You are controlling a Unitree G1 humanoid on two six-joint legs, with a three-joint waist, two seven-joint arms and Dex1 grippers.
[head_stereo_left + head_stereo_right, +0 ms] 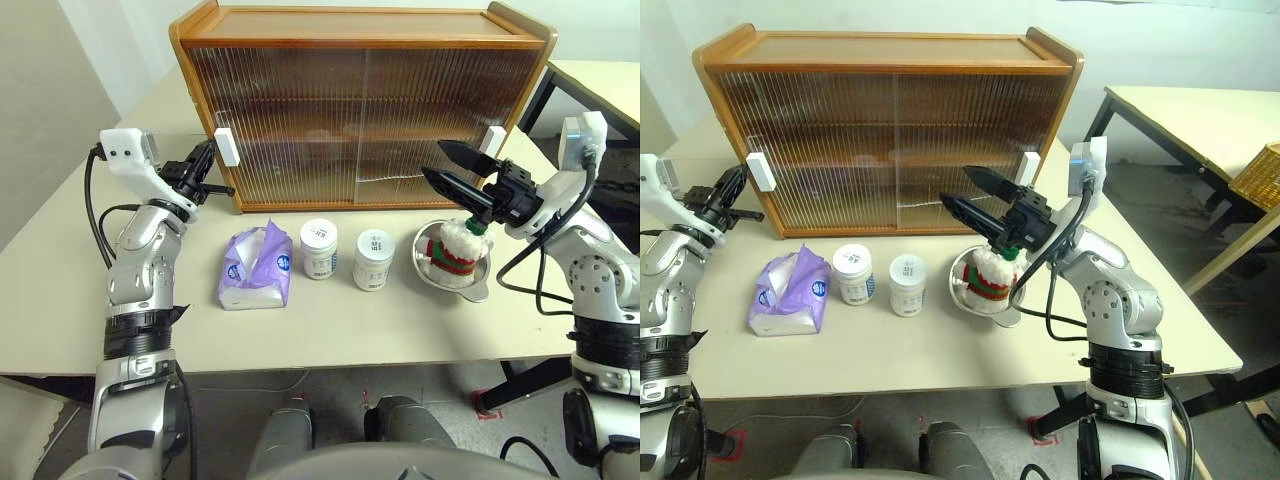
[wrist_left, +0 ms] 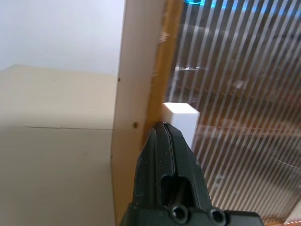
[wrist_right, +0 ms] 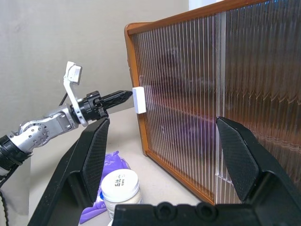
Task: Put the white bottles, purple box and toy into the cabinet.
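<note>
Table [image 1: 400, 330], purple box [image 1: 256, 268] lengthwise toward cabinet [image 1: 360, 110]

Beige table [image 1: 400, 340] with cabinet [image 1: 360, 110], purple box [image 1: 257, 268], two white bottles [image 1: 319, 248], metal bowl [image 1: 478, 285].

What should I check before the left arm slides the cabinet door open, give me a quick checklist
1. Left tool shut, tips at the left door's white handle: ok.
2. Tips actually touching the handle: cannot tell.
3. Both sliding doors of the cabinet closed, so the door has to move first: ok.
4. Right tool open, holding nothing, hanging above the toy in the metal bowl: ok.
5. Purple box and two white bottles on the table in front of the cabinet, not yet stowed: ok.
6. Room on the inner shelf: cannot tell through the ribbed doors.
</note>
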